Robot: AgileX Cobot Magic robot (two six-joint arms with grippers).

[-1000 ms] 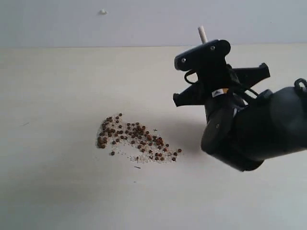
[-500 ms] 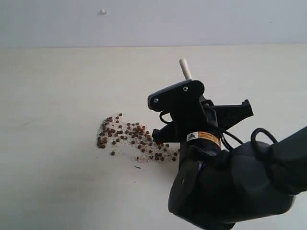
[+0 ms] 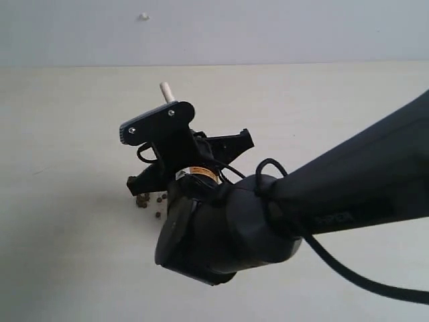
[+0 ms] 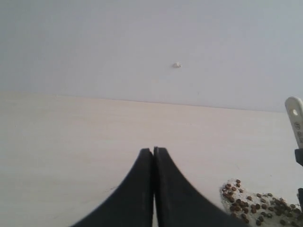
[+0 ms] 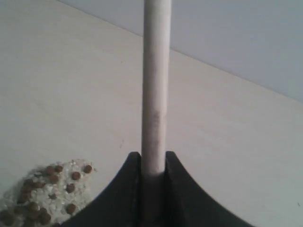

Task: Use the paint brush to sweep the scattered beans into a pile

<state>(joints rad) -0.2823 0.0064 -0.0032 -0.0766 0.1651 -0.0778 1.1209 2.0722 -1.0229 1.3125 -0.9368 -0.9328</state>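
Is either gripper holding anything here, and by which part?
The right gripper holds the brush by its wooden handle, which stands up between the jaws. The left gripper is shut on nothing.

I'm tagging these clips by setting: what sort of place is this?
Probably a robot lab bench: a plain pale tabletop against a blank wall, with scattered beans and a robot arm holding a paint brush.
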